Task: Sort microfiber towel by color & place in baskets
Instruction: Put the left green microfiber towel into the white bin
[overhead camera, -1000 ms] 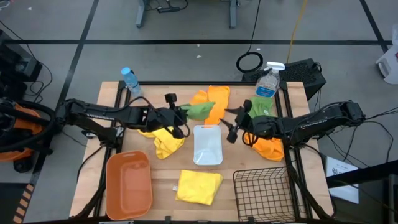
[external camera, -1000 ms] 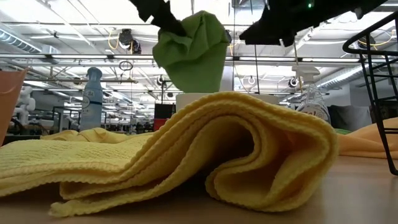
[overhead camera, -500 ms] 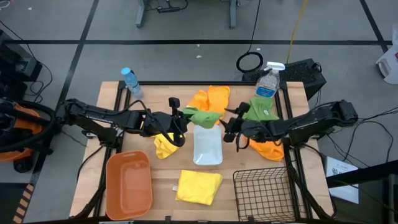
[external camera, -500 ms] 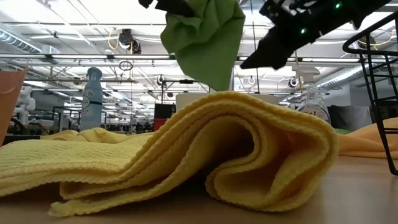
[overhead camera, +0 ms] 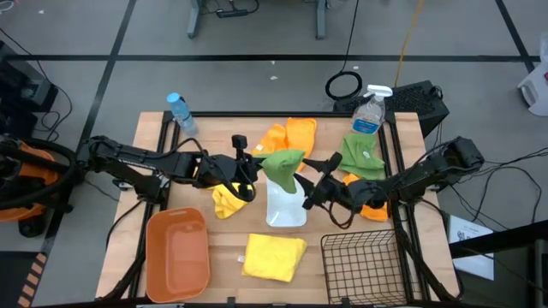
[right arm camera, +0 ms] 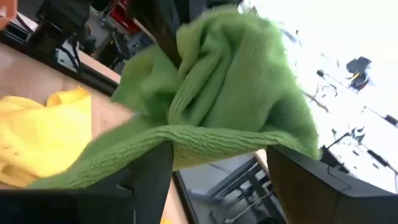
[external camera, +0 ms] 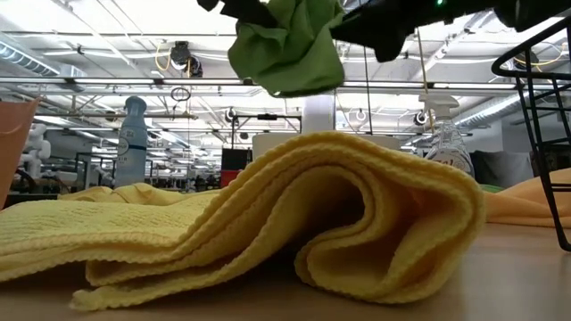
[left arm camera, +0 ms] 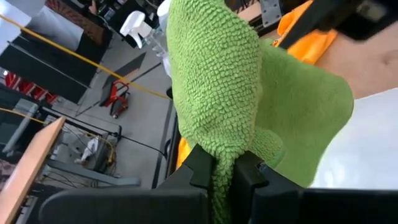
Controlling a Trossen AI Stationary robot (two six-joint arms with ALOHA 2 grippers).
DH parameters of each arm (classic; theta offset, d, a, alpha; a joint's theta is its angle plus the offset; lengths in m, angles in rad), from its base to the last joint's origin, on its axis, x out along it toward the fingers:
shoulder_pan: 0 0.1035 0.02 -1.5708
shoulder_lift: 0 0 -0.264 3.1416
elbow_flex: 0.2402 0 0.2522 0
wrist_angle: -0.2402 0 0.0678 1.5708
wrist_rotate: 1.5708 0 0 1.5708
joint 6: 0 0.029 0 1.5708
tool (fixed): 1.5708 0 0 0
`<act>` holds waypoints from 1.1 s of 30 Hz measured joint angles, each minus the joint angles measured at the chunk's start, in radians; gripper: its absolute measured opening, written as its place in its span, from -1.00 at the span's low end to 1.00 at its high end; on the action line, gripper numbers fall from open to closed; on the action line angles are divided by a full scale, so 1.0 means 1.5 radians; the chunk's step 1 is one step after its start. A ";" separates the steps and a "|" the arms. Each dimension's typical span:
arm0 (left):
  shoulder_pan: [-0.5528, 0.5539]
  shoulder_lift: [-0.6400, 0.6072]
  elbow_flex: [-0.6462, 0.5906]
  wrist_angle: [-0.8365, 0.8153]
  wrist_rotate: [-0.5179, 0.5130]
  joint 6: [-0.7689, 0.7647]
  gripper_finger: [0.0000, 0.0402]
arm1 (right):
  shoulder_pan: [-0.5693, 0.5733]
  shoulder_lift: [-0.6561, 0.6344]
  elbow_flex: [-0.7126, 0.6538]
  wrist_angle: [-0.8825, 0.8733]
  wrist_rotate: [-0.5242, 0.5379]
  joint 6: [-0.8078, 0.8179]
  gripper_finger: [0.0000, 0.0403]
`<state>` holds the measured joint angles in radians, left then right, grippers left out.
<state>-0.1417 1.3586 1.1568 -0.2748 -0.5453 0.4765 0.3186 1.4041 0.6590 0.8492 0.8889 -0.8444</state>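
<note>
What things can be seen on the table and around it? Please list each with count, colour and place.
green towel: 1, green, held above the white bin
second green towel: 1, green, far right
yellow towels: 2, near middle and left-centre
orange towels: 2, far middle and right
white bin: 1, centre
orange tub: 1, near left
wire basket: 1, black, near right
bottles: 2, far edge
left gripper: shut on green towel
right gripper: open beside it

No legible text, label, brand or number anywhere (arm lettering too small to read)
</note>
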 joint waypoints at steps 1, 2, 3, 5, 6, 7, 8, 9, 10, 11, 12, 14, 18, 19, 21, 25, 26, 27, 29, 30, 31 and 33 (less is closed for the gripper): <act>0.000 0.000 0.000 -0.003 0.000 0.000 -0.89 | 0.007 -0.001 0.000 0.010 0.000 -0.008 0.25; 0.000 0.000 0.000 -0.003 0.003 0.000 -0.89 | 0.014 -0.002 0.000 0.019 0.000 -0.012 0.27; 0.000 0.002 0.000 -0.002 0.012 0.000 -0.89 | 0.020 -0.002 0.000 0.025 0.000 -0.020 0.31; 0.001 0.005 0.000 0.005 0.040 0.000 -0.89 | 0.031 -0.002 0.000 0.037 0.000 -0.044 0.40; 0.001 0.006 0.000 0.005 0.053 0.000 -0.89 | 0.035 -0.002 0.000 0.044 0.000 -0.058 0.46; 0.001 0.006 0.000 0.005 0.066 0.000 -0.89 | 0.037 -0.002 0.001 0.046 0.000 -0.071 0.52; 0.001 0.006 0.000 0.008 0.079 0.000 -0.89 | 0.038 -0.002 0.003 0.046 0.002 -0.081 0.58; 0.001 0.008 0.000 0.011 0.084 0.000 -0.89 | 0.038 -0.002 0.004 0.046 0.002 -0.090 0.65; 0.000 0.009 0.000 0.011 0.084 0.000 -0.89 | 0.040 -0.002 0.004 0.043 0.001 -0.098 0.72; 0.000 0.011 0.000 0.007 0.082 0.000 -0.89 | 0.043 -0.002 0.004 0.037 0.001 -0.107 0.78; 0.000 0.012 0.000 0.004 0.075 0.000 -0.89 | 0.048 -0.002 0.004 0.029 0.003 -0.117 0.85; 0.000 0.011 0.000 0.003 0.066 0.000 -0.89 | 0.068 -0.002 0.004 0.012 0.008 -0.148 0.94; 0.001 0.011 0.000 -0.005 0.062 0.010 -0.89 | 0.118 -0.002 0.004 -0.001 0.090 -0.286 0.96; 0.000 0.011 0.000 -0.005 0.062 0.020 -0.89 | 0.128 -0.002 0.004 -0.016 0.111 -0.317 0.96; 0.000 0.011 0.000 -0.002 0.062 0.039 -0.89 | 0.142 -0.002 0.004 -0.055 0.139 -0.356 0.96; 0.000 0.011 0.000 -0.002 0.068 0.060 -0.89 | 0.151 -0.002 0.004 -0.167 0.147 -0.367 0.96; 0.000 0.011 0.000 0.000 0.068 0.061 -0.89 | 0.152 -0.001 0.004 -0.190 0.156 -0.359 0.96; 0.000 0.011 0.000 0.000 0.070 0.065 -0.89 | 0.151 -0.001 0.004 -0.208 0.164 -0.351 0.96; 0.000 0.011 0.000 0.000 0.080 0.071 -0.89 | 0.147 -0.001 0.004 -0.230 0.177 -0.358 0.95; 0.000 0.011 0.000 0.001 0.089 0.071 -0.89 | 0.145 -0.001 0.004 -0.233 0.177 -0.371 0.95; 0.000 0.011 0.000 0.002 0.098 0.071 -0.89 | 0.142 -0.001 0.004 -0.230 0.177 -0.387 0.95; 0.001 0.011 0.000 0.004 0.119 0.071 -0.89 | 0.133 -0.001 0.004 -0.211 0.177 -0.419 0.95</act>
<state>-0.1400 1.3746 1.1564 -0.2687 -0.3672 0.5825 0.5186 1.4023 0.6643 0.5327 1.1538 -1.4736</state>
